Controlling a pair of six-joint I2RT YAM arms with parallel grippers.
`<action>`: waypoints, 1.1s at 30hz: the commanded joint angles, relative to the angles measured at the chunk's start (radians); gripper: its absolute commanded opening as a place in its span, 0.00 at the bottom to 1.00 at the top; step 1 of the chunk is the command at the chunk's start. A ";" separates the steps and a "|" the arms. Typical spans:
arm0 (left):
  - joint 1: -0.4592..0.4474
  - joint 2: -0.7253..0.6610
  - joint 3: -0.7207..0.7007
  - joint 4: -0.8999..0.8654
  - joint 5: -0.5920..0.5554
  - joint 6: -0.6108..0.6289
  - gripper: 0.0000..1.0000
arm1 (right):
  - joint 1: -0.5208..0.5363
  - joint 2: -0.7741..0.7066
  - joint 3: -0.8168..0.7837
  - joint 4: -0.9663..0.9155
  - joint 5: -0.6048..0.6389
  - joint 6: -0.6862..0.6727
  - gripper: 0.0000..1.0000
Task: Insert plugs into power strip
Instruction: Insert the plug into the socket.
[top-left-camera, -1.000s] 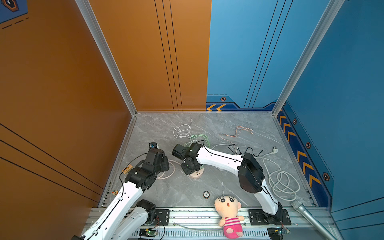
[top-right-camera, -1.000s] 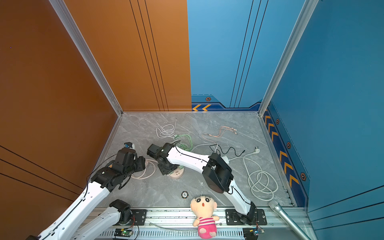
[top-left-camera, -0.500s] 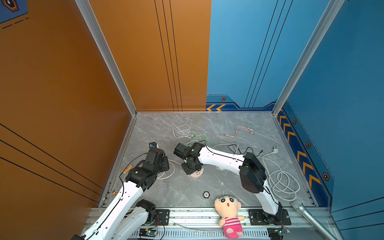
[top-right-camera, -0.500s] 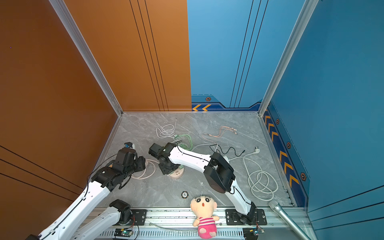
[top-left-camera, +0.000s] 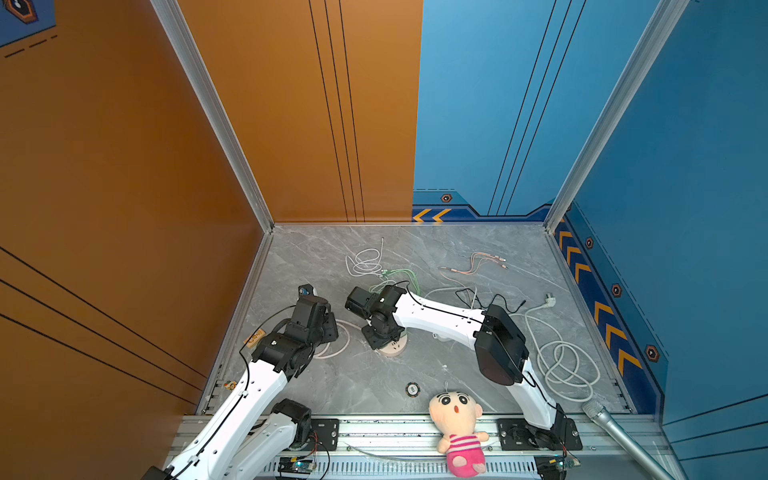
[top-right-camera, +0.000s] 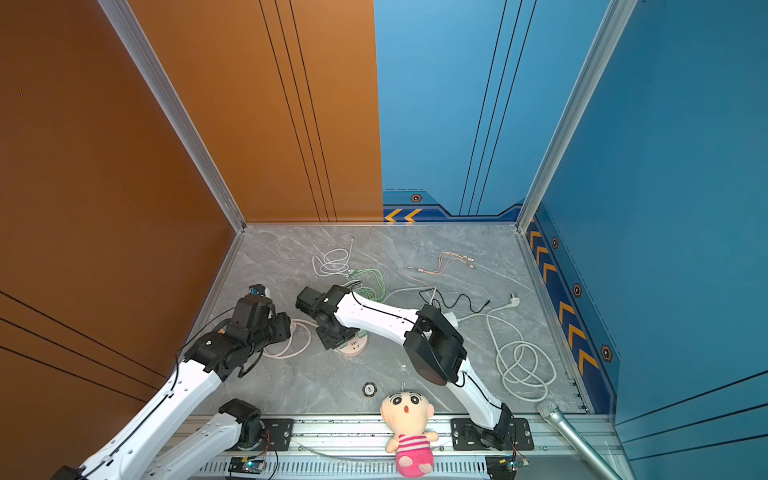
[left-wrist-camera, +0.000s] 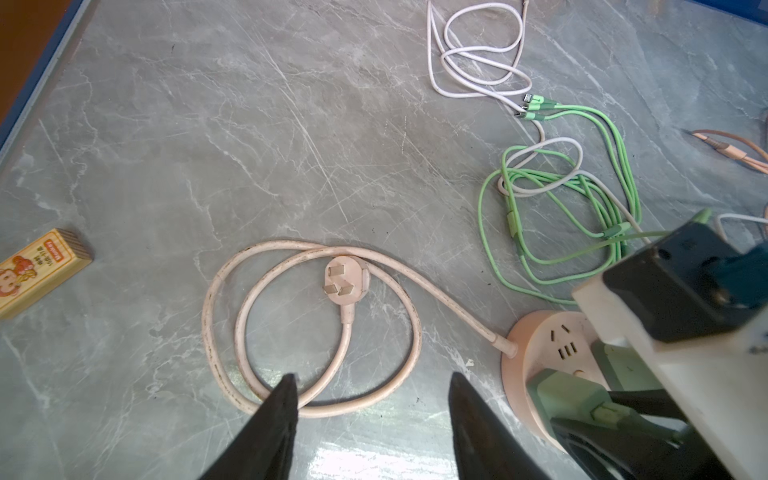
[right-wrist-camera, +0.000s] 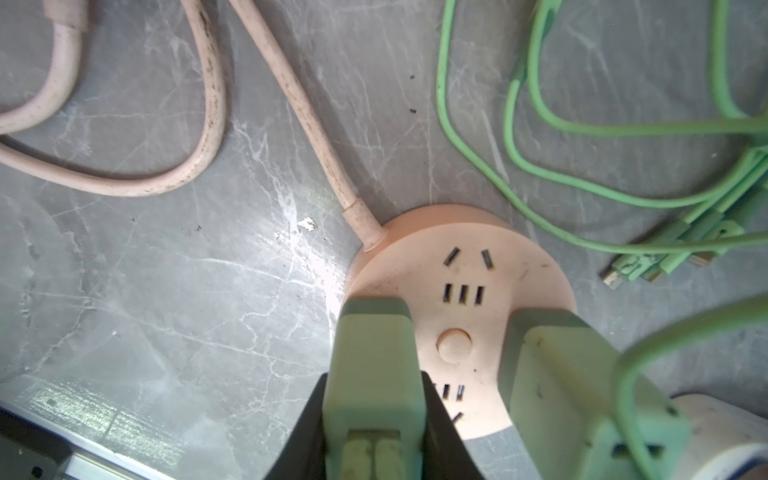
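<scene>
One green plug clamped by right gripper at power strip rim; left gripper parted

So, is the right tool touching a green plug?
Touching. The right wrist view shows the right tool clamped on both sides of a green plug at the power strip.

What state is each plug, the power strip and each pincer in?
Round pink plastic power strip: two adapters on it, other sockets free.
First green cube adapter: upright on strip, gripped; seating unclear.
Second green cube adapter: upright on strip, ungripped.
Pink three-pin plug: unplugged, prongs up.
Left pincer: open, empty.
Right pincer: shut on first green cube adapter.
</scene>
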 joint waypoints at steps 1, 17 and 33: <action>0.010 0.001 0.009 -0.016 0.019 -0.002 0.59 | 0.019 0.202 -0.071 -0.120 -0.070 -0.053 0.00; 0.017 0.026 0.048 -0.016 0.017 0.024 0.63 | -0.042 0.176 0.025 -0.108 -0.038 -0.075 0.00; 0.017 0.103 0.047 -0.008 0.007 0.010 0.63 | -0.114 0.154 0.039 -0.006 -0.027 -0.004 0.00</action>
